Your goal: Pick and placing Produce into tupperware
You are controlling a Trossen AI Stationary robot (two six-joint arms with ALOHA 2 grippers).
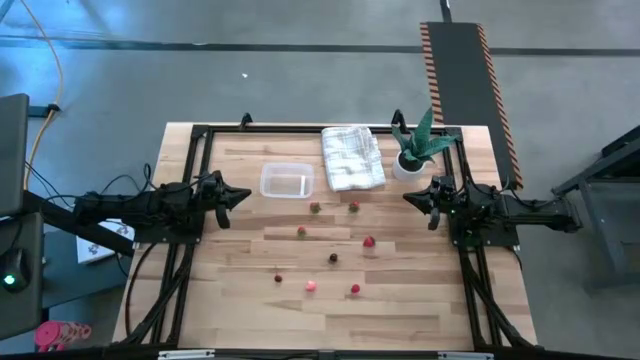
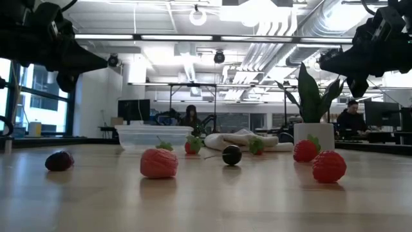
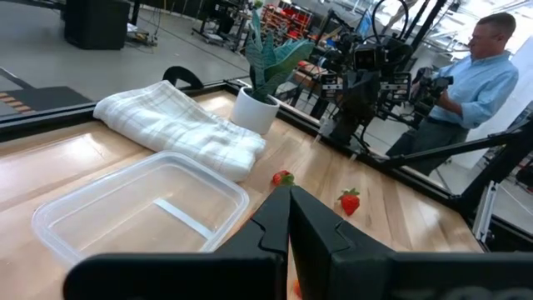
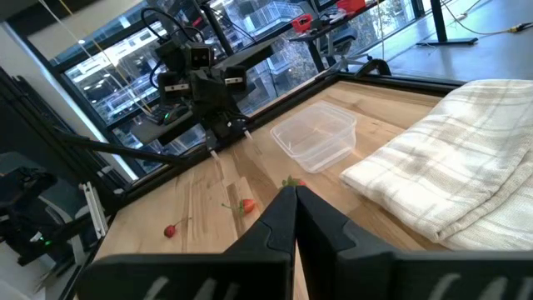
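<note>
Progress: zero so far. Small clear plastic rectangular tub [image 1: 287, 181] empty, sits btwn arms by white folded towel [image 1: 352, 157]. Tiny red/dark berries [image 1: 301, 232] all loose on wood table [image 1: 240, 300]. Left gripper [image 1: 243, 196] & right gripper [image 1: 410, 198] pinched closed, holding nothing, parked at sides. Everything left to do.

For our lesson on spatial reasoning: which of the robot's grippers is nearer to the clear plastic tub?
Left. The left gripper, shut, hangs just beside the tub on its left-arm side. The right gripper, also shut, waits much farther off, past the folded cloth.
</note>
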